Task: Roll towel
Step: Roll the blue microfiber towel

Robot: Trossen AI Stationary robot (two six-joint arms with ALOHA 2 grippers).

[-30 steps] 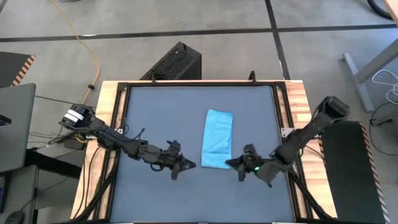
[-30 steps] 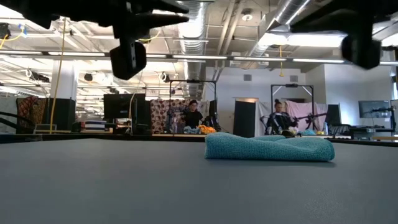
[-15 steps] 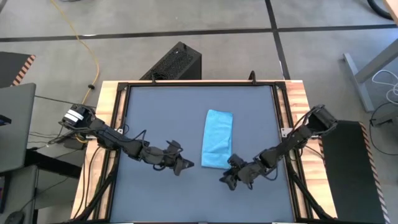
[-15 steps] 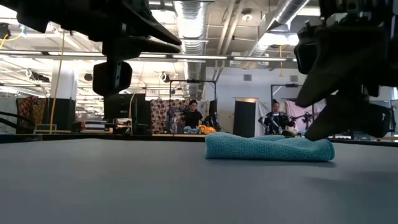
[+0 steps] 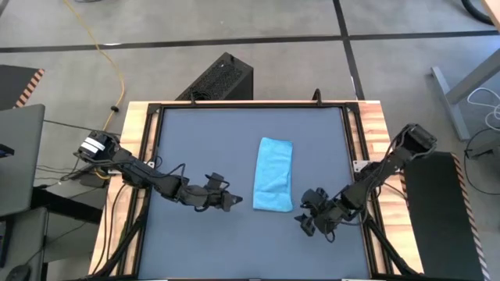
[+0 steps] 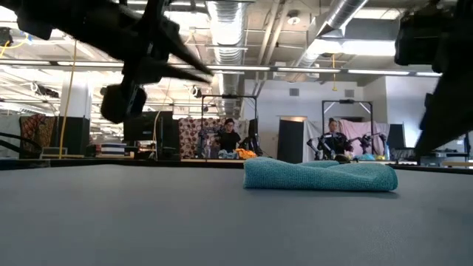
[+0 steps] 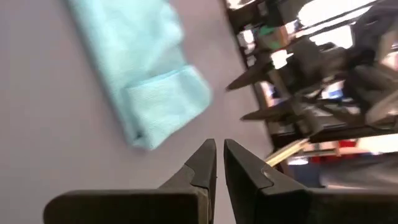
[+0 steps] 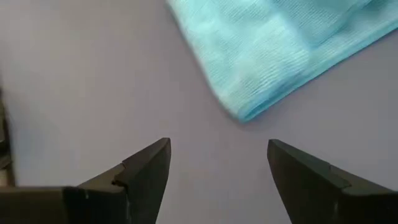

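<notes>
Towel [image 5: 273,176]: folded into a narrow strip, not yet rolled; no containers on the table.

Item 1, sky-blue towel, lies flat on the dark grey table [image 5: 203,140], right of centre, long axis running from the far side toward the near side, with a doubled flap at its near end. No coil shows anywhere, so by my reading the whole rolling step remains. Right gripper [image 5: 309,221]: jaws spread wide, holding nothing, just beside the towel's near right corner and not touching it. Left gripper [image 5: 232,201]: fingers pinched almost together, holding nothing, near the towel's near left edge but apart from it. Containers: 0 in view, so no contents to list.
</notes>
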